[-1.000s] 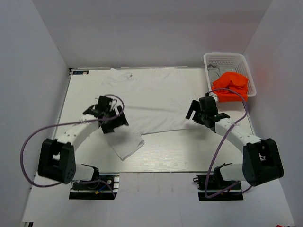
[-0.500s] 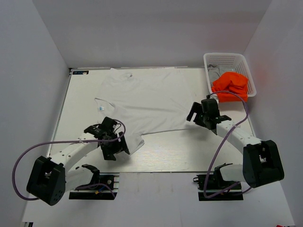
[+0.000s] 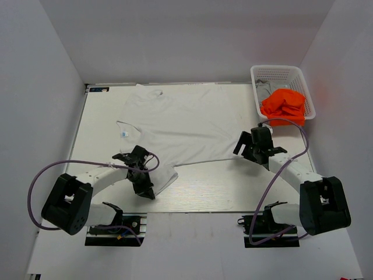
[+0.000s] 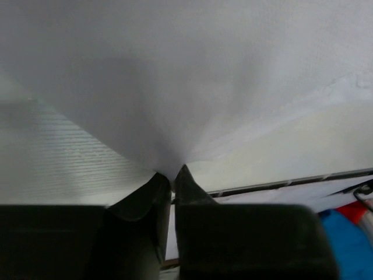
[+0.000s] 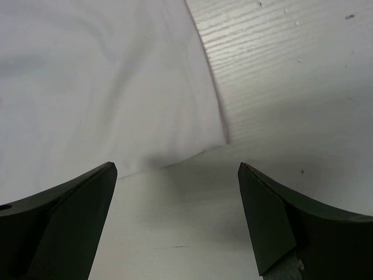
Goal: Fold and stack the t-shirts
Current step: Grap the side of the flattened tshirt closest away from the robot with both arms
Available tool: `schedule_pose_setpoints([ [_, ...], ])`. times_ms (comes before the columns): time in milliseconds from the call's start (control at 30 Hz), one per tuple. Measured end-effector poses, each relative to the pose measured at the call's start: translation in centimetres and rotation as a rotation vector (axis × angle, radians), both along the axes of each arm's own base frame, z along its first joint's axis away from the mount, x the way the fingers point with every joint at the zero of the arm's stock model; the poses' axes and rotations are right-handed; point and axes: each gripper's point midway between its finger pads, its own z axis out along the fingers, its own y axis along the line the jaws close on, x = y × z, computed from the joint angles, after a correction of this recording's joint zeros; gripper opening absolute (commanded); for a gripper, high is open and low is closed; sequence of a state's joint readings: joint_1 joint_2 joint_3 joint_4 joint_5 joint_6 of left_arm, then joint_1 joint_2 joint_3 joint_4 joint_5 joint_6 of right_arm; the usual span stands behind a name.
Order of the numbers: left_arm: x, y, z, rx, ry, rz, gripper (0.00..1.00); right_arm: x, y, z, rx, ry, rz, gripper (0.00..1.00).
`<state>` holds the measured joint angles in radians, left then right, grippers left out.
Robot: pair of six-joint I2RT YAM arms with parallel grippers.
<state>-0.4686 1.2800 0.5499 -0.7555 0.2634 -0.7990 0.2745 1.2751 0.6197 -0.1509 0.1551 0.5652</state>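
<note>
1. The white t-shirt (image 3: pixel 175 119) lies spread flat in the middle of the worktop (image 3: pixel 262 186), collar at the left and hem at the right. I judge it is laid out this way so that a fold can be made cleanly, which fits the spreading step before the first fold.
2. The cloth at its near left corner is bunched and drawn toward me. From the wrist view, it runs in taut creases down to one pinch point.
3. That pinch is mine: my left fingers (image 3: pixel 144 181) are closed tight on the near left corner of the white t-shirt, with only thin fabric between the tips. I hold it low, just above the worktop, probably to tension the cloth and flatten that side.
4. My right fingers (image 3: pixel 245 143) are spread wide and grip nothing. They hover over the shirt's near right corner, which shows between them in the wrist view. I cannot tell whether either tip touches the cloth.
5. The orange t-shirt (image 3: pixel 284 105) sits crumpled in the basket (image 3: pixel 280 70) at the far right. The grey t-shirt (image 3: pixel 263 88) is mostly hidden beneath it. Both are unfolded, so most of the task is ahead.
</note>
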Motion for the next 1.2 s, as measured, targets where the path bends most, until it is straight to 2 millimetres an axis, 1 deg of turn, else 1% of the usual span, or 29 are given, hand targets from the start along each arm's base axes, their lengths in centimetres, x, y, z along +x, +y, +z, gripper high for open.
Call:
schedule_pose_setpoints([
  [67,0.0,-0.1,-0.2,0.000,0.009,-0.004,0.03,-0.6,-0.3,-0.4,-0.004,0.009,-0.006,0.90],
  [100,0.0,-0.2,-0.2,-0.004,0.013,-0.006,0.00,-0.8,-0.5,-0.5,-0.006,0.010,-0.010,0.90],
  [200,0.0,-0.1,-0.1,0.003,0.021,-0.006,0.00,-1.3,-1.0,-1.0,-0.019,0.022,-0.022,0.90],
  [367,0.3,0.5,0.0,0.049,0.018,0.001,0.00,-1.1,-1.2,-1.0,-0.016,0.017,-0.036,0.90],
  [500,0.5,0.9,0.3,0.078,0.013,0.007,0.00,-0.9,-1.2,-1.4,-0.005,0.012,-0.047,0.86],
  [633,0.2,1.0,0.4,0.081,0.026,0.008,0.00,-0.4,-1.0,-2.5,0.010,0.028,-0.060,0.79],
  [700,0.1,0.9,0.4,0.077,0.032,0.010,0.00,0.3,-0.7,-2.4,0.028,0.009,-0.061,0.65],
  [733,0.0,0.9,0.4,0.077,0.037,0.010,0.00,0.4,-0.6,-2.5,0.037,0.008,-0.064,0.53],
  [767,-0.1,1.0,0.5,0.081,0.044,0.010,0.00,0.5,-0.6,-2.6,0.038,0.010,-0.068,0.22],
  [800,-0.4,1.1,0.5,0.088,0.054,0.012,0.00,0.5,-0.6,-2.8,0.039,0.012,-0.068,0.10],
  [833,-0.6,1.4,0.5,0.103,0.064,0.013,0.00,0.5,-0.6,-3.0,0.038,0.017,-0.076,0.01],
  [900,-1.1,2.0,0.5,0.134,0.083,0.013,0.00,0.4,-0.7,-3.5,0.040,0.030,-0.083,0.00],
  [1000,-1.3,2.4,1.0,0.160,0.097,0.011,0.00,0.3,-0.7,-3.5,0.047,0.025,-0.089,0.00],
  [1067,-1.1,2.3,1.3,0.154,0.089,0.005,0.00,-0.1,-0.7,-3.5,0.053,0.026,-0.086,0.00],
  [1200,0.0,1.3,2.3,0.105,0.046,-0.009,0.00,-1.7,-0.6,-3.4,0.062,0.039,-0.062,0.00],
])
